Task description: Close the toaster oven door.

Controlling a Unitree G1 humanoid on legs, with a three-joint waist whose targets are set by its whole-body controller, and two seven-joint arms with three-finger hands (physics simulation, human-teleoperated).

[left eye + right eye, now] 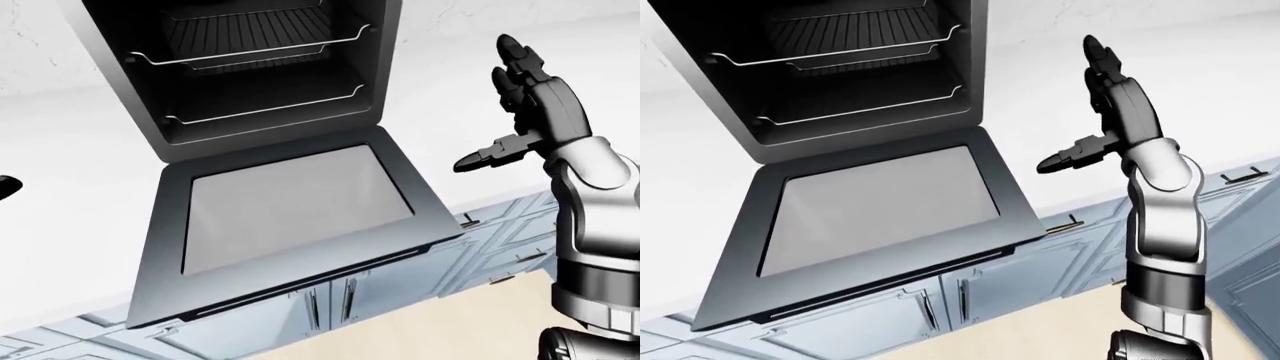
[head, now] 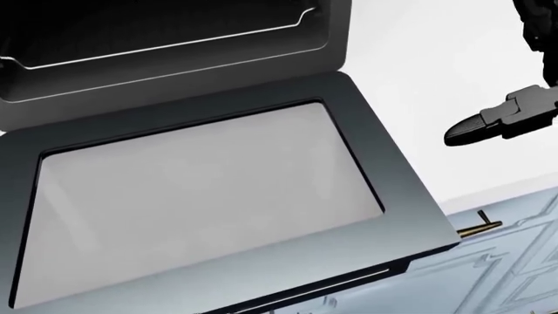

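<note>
The toaster oven door hangs fully open — left of the right hand. Its fingers are spread, touching nothing (left hand state can't be told).

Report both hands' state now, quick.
Right hand: open, fingers spread, holding nothing, clear of the oven door.
Left hand: only a dark tip shows at the left edge of the left-eye view; cannot tell.

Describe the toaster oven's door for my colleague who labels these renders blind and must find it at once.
Start at the black toaster oven, its dark cavity holding two wire racks. Hinged at its lower edge, the dark grey rectangular door lies swung fully open, reaching out over the pale blue cabinet fronts. Only it has a large pale grey window pane.
</note>
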